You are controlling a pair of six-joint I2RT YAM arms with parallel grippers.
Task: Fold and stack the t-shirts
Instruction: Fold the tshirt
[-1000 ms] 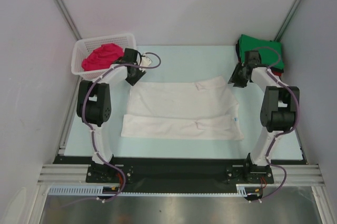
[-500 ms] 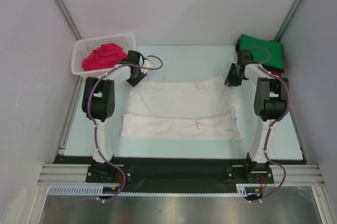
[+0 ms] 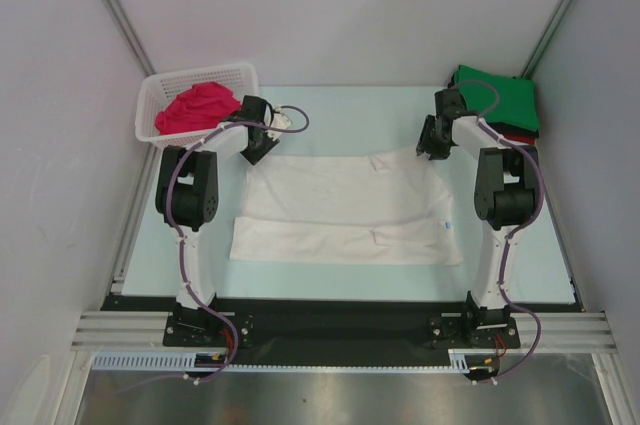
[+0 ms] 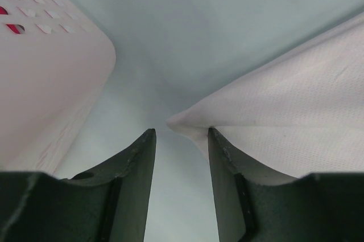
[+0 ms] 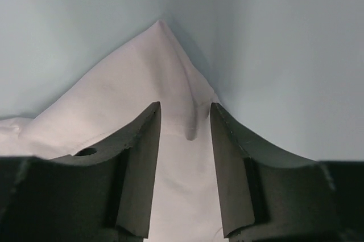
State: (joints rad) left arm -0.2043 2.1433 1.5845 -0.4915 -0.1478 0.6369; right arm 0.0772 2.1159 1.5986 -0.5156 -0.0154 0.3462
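- The right end effector (image 3: 430,148) has swung from the green t-shirt (image 3: 500,95) to the far right corner of the white t-shirt (image 3: 340,210), which lies flat on the counter (image 3: 340,110).
- The left end effector (image 3: 257,148) has edged to the far left corner.
- Both are spread, pinching nothing yet; a fold looks imminent.
- Count: one white t-shirt, one green t-shirt, and one magenta-red t-shirt (image 3: 195,107) in the one basket (image 3: 150,115).

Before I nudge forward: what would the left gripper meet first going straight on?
Likely the corner of the white t-shirt, just ahead of the left gripper and its open fingers, then the table; the basket sits off to the side.
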